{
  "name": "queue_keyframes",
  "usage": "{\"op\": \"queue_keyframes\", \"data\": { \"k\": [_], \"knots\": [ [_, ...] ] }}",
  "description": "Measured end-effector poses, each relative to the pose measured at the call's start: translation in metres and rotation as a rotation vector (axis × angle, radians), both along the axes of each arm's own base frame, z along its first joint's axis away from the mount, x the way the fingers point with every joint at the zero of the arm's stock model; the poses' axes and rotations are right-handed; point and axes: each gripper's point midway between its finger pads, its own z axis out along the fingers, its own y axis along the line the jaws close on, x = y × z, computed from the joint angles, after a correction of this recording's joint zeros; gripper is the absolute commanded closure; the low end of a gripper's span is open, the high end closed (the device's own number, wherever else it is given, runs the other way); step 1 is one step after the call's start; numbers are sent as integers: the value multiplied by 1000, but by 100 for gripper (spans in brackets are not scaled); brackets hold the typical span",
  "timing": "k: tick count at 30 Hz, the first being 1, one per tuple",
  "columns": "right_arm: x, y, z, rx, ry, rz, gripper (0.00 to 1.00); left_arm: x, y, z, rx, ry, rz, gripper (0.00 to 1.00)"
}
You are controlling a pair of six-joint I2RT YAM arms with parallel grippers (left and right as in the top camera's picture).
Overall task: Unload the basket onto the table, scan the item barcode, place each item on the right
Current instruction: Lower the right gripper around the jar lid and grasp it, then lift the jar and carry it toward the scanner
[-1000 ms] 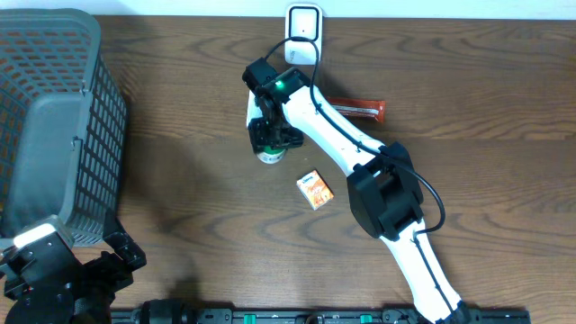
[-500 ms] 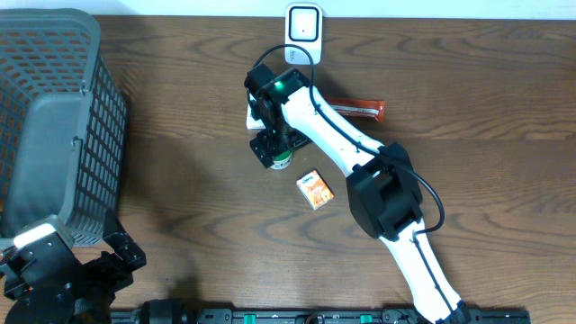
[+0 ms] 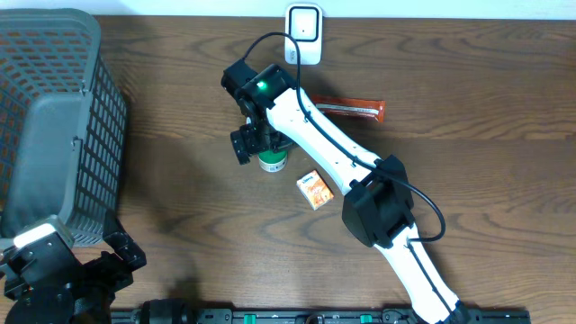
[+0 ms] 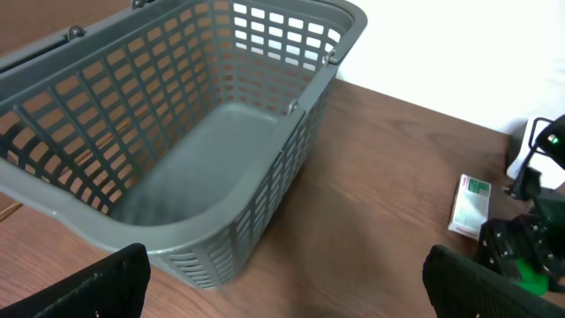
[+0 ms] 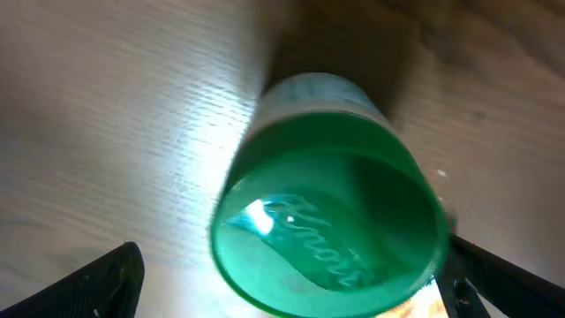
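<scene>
Directly under right jaws: green-capped bottle [image 5: 327,203], upright on tabletop [image 5: 106,106]; jaws wide open, gripping nothing. Left jaws open, far off.

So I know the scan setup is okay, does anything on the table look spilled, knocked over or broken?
Nothing stands out. The green-lidded jar appears upright with its lid on, below the open right pincer. The orange box lies at an angle but looks intact, and the basket sits upright. No spill shows.

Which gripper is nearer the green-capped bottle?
Right. The right gripper is right at the green-capped bottle; the left gripper is far off, beside the basket.
</scene>
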Motion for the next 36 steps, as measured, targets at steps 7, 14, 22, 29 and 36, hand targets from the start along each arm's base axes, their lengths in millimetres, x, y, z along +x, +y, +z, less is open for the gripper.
{"op": "queue_keyframes", "data": {
  "k": [7,14,22,29,36],
  "knots": [
    [7,-8,0,-15,-7,-98,1,0,0,0,0,0,0,0],
    [10,-6,0,-5,-16,-120,2,0,0,0,0,0,0,0],
    [10,-5,-3,-6,-11,-120,5,0,0,0,0,0,0,0],
    [6,-2,-25,-14,37,-119,5,0,0,0,0,0,0,0],
    [4,-2,-33,-24,57,-119,16,0,0,0,0,0,0,0]
  ]
}}
